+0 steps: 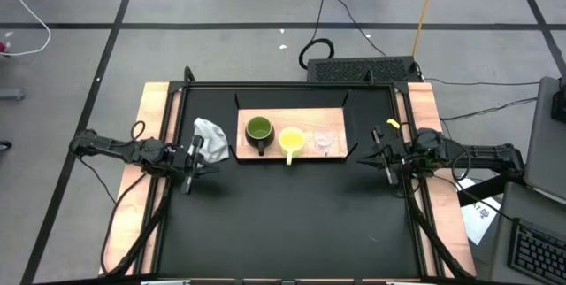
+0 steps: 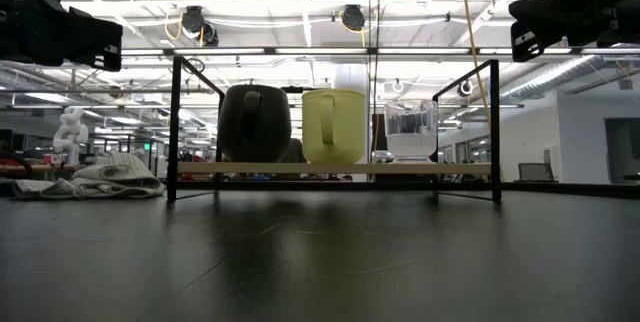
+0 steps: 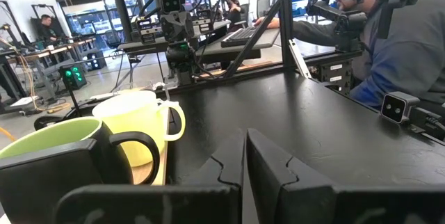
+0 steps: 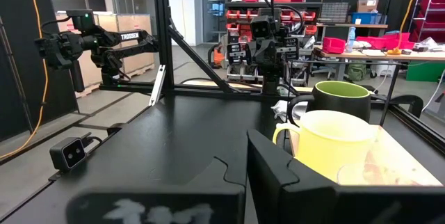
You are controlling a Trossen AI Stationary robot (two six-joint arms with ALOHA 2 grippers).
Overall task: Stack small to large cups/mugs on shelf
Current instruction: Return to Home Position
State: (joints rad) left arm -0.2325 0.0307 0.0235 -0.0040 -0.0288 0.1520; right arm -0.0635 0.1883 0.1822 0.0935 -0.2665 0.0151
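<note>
The shelf [image 1: 292, 156], a light-wood board in a thin dark frame, stands at the table's far middle. Three vessels stand on it side by side on their bases. They are the olive-green mug [image 1: 258, 129] on the left, the yellow mug [image 1: 293, 140] in the middle and the clear glass cup [image 1: 325, 139] on the right. In the low view the green mug [image 2: 255, 122], yellow mug [image 2: 335, 125] and glass cup [image 2: 411, 130] stand above the board [image 2: 330, 168]. My left gripper [image 1: 205, 159] is shut and empty, left of the shelf. My right gripper [image 1: 376, 154] is shut and empty, right of it.
A grey-white cloth wad [image 1: 210, 139] lies on the table just left of the shelf, close to my left gripper. It also shows in the low view [image 2: 100, 177]. The black table top [image 1: 292, 223] in front of the shelf is free. Pale wooden planks [image 1: 141, 170] run along both sides.
</note>
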